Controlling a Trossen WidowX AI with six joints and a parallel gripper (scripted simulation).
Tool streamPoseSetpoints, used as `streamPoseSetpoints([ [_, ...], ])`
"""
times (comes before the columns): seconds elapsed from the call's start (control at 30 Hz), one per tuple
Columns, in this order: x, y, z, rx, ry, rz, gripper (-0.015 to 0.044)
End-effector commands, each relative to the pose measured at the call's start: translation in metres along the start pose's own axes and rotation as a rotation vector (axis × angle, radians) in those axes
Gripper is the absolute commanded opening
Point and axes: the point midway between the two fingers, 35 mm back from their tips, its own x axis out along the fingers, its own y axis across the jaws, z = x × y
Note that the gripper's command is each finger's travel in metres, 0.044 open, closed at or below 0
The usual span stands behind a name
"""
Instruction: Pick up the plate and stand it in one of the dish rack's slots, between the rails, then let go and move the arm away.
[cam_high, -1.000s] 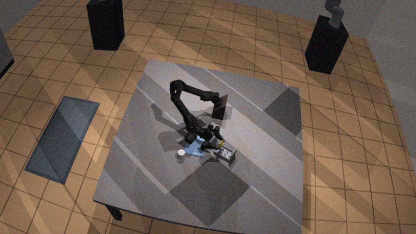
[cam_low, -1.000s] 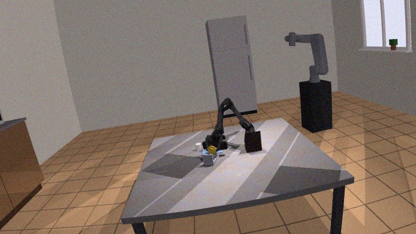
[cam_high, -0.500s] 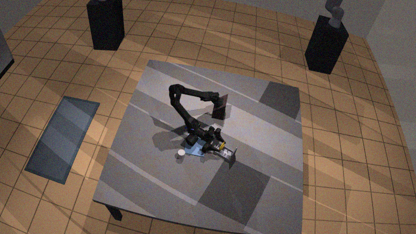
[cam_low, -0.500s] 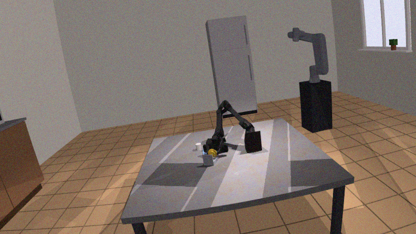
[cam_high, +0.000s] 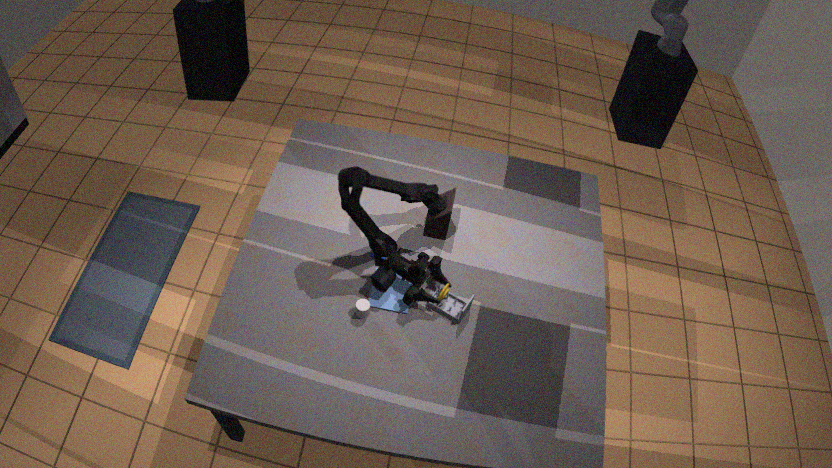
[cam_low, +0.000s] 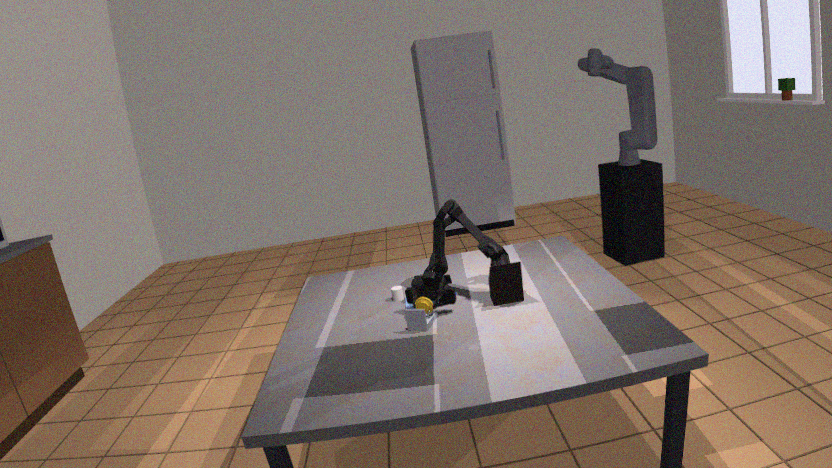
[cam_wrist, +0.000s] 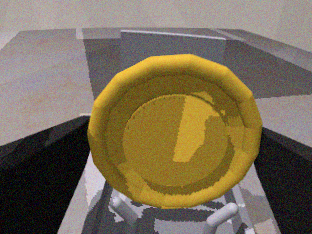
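Note:
The yellow plate (cam_high: 444, 291) (cam_low: 423, 305) (cam_wrist: 175, 142) is upright, its round face toward the wrist camera. My gripper (cam_high: 438, 289) (cam_wrist: 173, 131) is shut on it, with one black finger at each side of its rim. The grey dish rack (cam_high: 470, 306) (cam_low: 416, 319) is under and beyond the plate, with its end wall (cam_wrist: 172, 47) behind the plate in the wrist view. Two pale rack pegs (cam_wrist: 223, 216) show near the plate's lower edge, one at left and one at right. Whether that edge sits down in a slot is hard to tell.
A light blue flat mat (cam_high: 384, 301) lies under the arm, beside the rack. A white cup (cam_high: 362, 305) (cam_low: 396, 292) stands by the mat. A dark upright block (cam_high: 437, 227) (cam_low: 506, 283) stands near the arm on the table (cam_high: 349, 355) (cam_low: 523, 349).

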Motion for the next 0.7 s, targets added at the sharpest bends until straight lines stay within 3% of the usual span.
streamPoseSetpoints([
  [0.0, 0.0, 0.0, 0.0, 0.0, 0.0, 0.0, 0.0157],
  [0.3, 0.0, 0.0, 0.0, 0.0, 0.0, 0.0, 0.0394],
  [0.5, 0.0, -0.001, 0.002, 0.0, 0.0, 0.0, 0.04],
  [0.67, -0.005, -0.008, 0.059, -0.002, 0.003, 0.004, 0.04],
])
